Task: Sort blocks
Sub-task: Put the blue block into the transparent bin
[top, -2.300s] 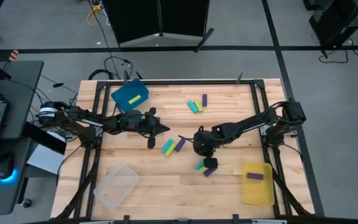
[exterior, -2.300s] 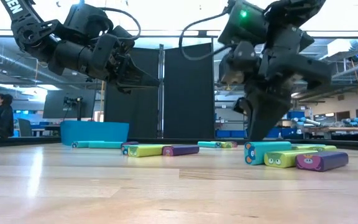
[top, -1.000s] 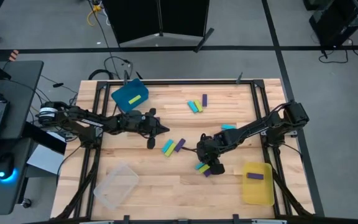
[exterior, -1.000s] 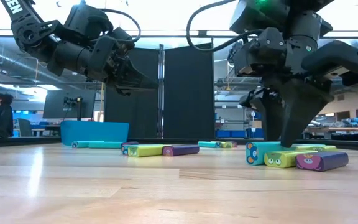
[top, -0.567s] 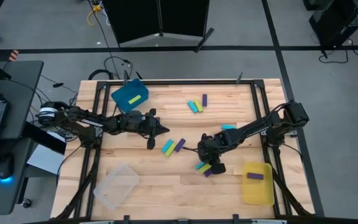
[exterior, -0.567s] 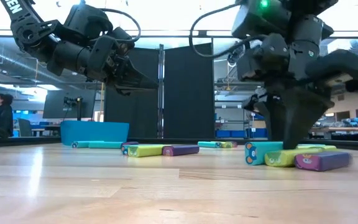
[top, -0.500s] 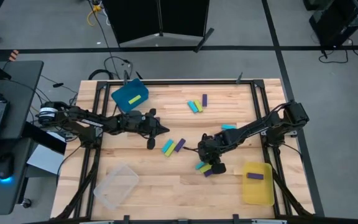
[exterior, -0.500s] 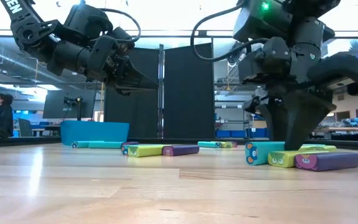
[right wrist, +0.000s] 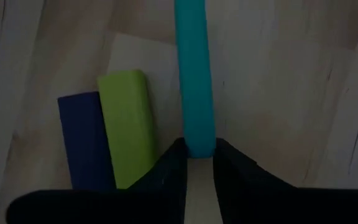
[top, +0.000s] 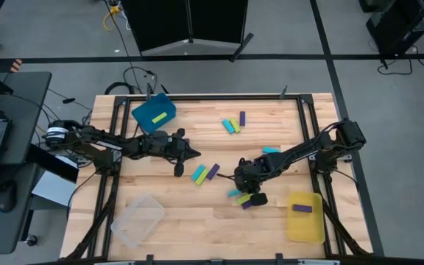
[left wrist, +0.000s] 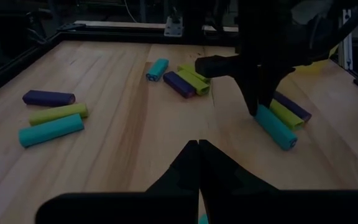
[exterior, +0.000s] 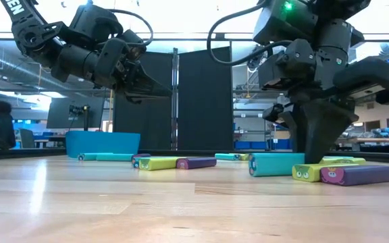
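My right gripper stands over a group of three blocks near the table's right front, shut on the cyan block. A lime block and a purple block lie flat beside it, side by side. My left gripper hangs shut above the table's middle left, touching nothing. More blocks lie flat on the wood: a cyan, lime and purple group, a far cluster and a single cyan one. My right gripper pinches the cyan block's near end between its two fingers, one on each long side. The fingers come steeply from above. The block lies flat on the table and runs away from the fingers.
A blue bin with a lime block in it stands at the far left. A clear bin sits at the near left. A yellow bin holding a purple block is at the near right, close to my right gripper.
My right gripper's fingers have drawn together onto the cyan block. The block has turned about on the table, swinging away from the lime block, and now shows its long side in the low view. The lime and purple blocks shifted slightly.
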You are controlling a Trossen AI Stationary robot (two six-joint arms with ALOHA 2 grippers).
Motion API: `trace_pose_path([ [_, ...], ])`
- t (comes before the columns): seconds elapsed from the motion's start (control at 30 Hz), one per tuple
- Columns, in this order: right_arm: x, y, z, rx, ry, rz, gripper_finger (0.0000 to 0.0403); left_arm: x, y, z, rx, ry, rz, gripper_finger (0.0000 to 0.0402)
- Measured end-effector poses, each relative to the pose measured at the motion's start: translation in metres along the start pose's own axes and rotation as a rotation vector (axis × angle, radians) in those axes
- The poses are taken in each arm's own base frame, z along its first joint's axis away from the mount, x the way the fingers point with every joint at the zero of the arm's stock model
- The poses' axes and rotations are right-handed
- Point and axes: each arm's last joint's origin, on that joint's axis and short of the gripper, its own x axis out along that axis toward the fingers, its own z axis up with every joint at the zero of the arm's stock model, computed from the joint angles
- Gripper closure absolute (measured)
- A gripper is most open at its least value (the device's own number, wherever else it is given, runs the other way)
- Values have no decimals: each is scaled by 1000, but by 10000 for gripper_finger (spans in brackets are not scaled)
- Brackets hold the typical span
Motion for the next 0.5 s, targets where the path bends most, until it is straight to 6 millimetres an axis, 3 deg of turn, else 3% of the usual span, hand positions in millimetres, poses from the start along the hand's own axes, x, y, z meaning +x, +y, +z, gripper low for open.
trace_pose_path([
  [0.27,-6,-4,4,46,-30,-20,339,0,-1,0,-22,3,-18,391],
  [0.5,-35,-10,10,127,-144,-98,339,0,-7,0,-27,-2,-74,388],
])
